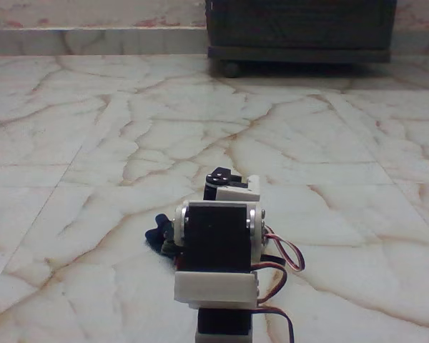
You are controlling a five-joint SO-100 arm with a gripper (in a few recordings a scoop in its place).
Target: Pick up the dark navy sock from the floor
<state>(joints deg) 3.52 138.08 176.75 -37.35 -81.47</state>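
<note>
arm [225, 246]: nearest to us, folded over the floor; black servo blocks in white printed brackets, hard and boxy, with red and dark wires looping off its right side in the fixed view

fingers [173, 241]: tucked behind the arm's body here, so I cannot tell whether they are spread, pressed together or pinching anything; they look to be well above the sock's level

sock [157, 234]: there it is, peeking out on the left of the arm, well below the hidden tip; a small, very dark navy bundle, soft knit, lumpy, no firm edge; it lies in the near middle of the floor, well apart from every wall

step in hand, as I judge it: getting down to the bundle; best to bite deep into the thickest fold rather than a loose edge, since knit slides and sags; then lift straight and slowly so nothing drags

floor [93, 143]: glossy cream marble tiles, reddish-brown veins, thin grout lines; slick and flat, so the sock may skid if nudged sideways

cabinet [300, 28]: far edge of the floor, dark and solid, one round foot showing; out of the way
</note>
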